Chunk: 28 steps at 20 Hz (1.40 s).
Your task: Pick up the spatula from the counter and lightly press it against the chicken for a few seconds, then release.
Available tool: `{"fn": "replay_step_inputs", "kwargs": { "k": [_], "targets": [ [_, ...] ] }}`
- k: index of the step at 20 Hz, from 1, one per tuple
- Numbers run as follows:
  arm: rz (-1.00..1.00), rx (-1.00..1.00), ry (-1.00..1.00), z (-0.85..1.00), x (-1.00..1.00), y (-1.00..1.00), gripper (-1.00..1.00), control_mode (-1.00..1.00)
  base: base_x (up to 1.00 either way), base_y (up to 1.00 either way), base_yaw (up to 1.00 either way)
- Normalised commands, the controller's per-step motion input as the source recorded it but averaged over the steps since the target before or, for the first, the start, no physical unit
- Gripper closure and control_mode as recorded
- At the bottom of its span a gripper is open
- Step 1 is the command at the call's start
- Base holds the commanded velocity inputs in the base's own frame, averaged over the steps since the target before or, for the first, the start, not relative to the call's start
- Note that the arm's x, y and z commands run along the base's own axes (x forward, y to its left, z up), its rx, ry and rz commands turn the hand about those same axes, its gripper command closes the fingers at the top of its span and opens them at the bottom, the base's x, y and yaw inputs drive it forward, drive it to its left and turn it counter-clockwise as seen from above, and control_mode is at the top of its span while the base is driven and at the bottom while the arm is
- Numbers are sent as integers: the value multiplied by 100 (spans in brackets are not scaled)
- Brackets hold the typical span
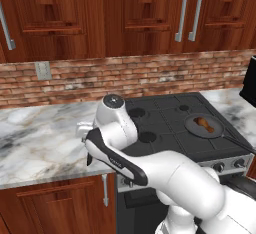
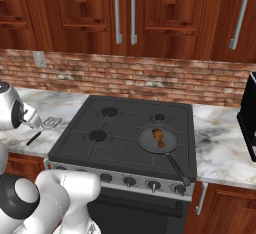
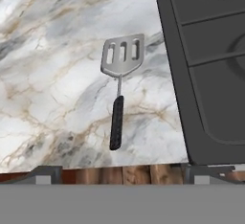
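Two dark fingertips (image 3: pixel 47 175) of our gripper (image 3: pixel 122 175) stand wide apart, holding nothing. Ahead of them, on the grey-veined marble counter (image 3: pixel 48 74), lies the slotted metal spatula with a black handle (image 3: pixel 118 94), handle end nearer us and head farther, just beside the black stove (image 3: pixel 210 74). Its long axis crosses our closing line, so we judge a straight descent onto the handle should do

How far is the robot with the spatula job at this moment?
Nothing looks done yet. The spatula lies flat on the marble counter, beside the stove, and nothing grips it. In hand: the gripper hovers above it, fingertips wide apart, looking down on it. Left: go down, grasp the handle, carry it to the chicken in the pan, press lightly, then release.
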Motion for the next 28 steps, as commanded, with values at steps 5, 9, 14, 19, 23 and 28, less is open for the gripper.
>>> {"fn": "replay_step_inputs", "kwargs": {
  "k": [5,9,14,19,23,28],
  "targets": [
    [0,0,0,-18,10,7,-100,-100,0,0,0],
    [0,0,0,-18,8,6,-100,-100,0,0,0],
    [0,0,0,-18,7,1,-100,-100,0,0,0],
    [0,0,1,-17,7,0,-100,-100,0,0,0],
    [0,0,1,-13,6,0,-100,-100,0,0,0],
    [0,0,3,-8,5,2,-100,-100,0,0,0]
  ]
}}
